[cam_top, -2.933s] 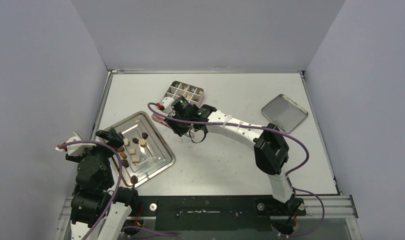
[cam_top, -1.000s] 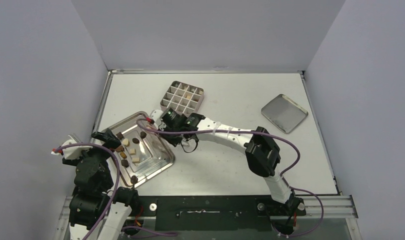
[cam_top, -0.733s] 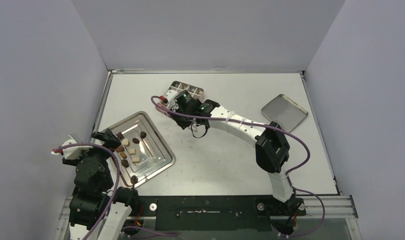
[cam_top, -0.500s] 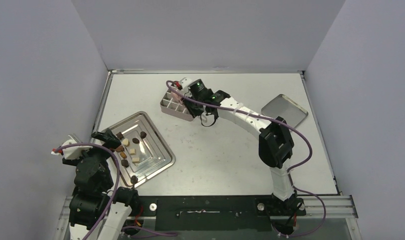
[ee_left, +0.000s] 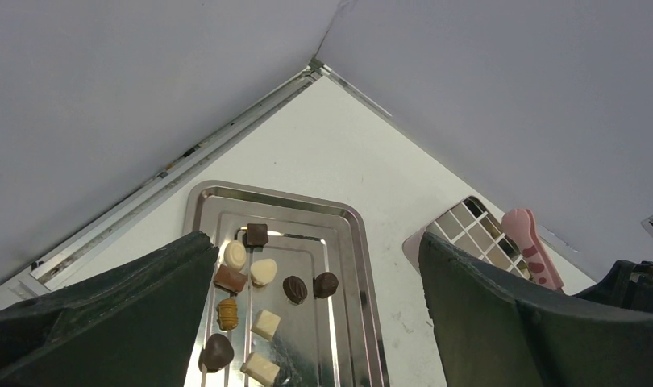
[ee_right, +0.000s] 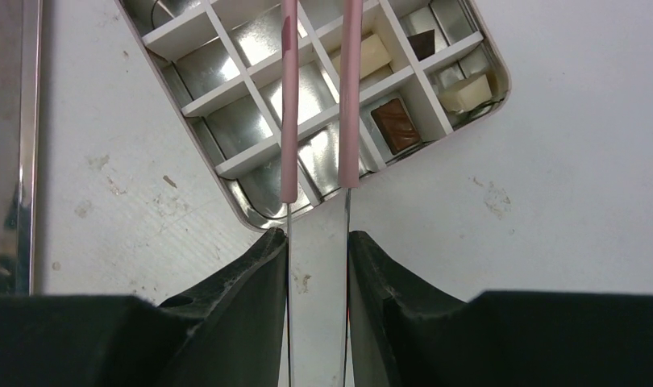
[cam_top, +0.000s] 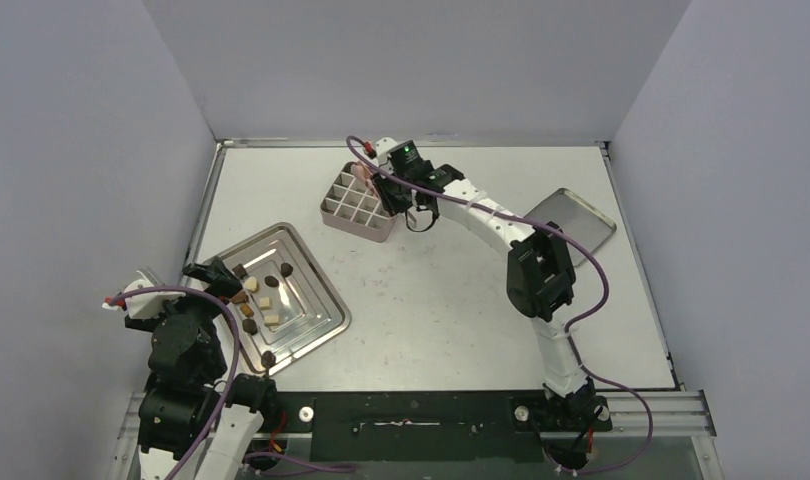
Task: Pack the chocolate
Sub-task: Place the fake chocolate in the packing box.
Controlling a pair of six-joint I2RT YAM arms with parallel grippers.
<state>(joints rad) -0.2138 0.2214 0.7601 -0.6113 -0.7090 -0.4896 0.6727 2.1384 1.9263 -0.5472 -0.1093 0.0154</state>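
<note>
Several chocolate pieces (cam_top: 261, 300), dark, tan and cream, lie on the silver stepped tray (cam_top: 316, 290); the left wrist view shows them (ee_left: 264, 272) on the tray (ee_left: 351, 242). My left gripper (cam_top: 213, 272) is open and empty above the tray's left end (ee_left: 314, 240). My right gripper (cam_top: 389, 190) is shut on pink-tipped tongs (ee_right: 289, 121) and holds them over the gridded tin (ee_right: 251, 157). The tong tips run out of the right wrist view, so I cannot tell what they hold. Several pieces (ee_right: 396, 125) sit in the tin's cells.
The gridded tin (cam_top: 359, 205) stands at the back middle of the table. A silver lid (cam_top: 569, 225) lies tilted at the back right. The right arm stretches from the near edge across the middle of the table.
My right gripper swung with the tongs from the tray's right edge back to the gridded tin and stopped over it. The left arm barely moved.
</note>
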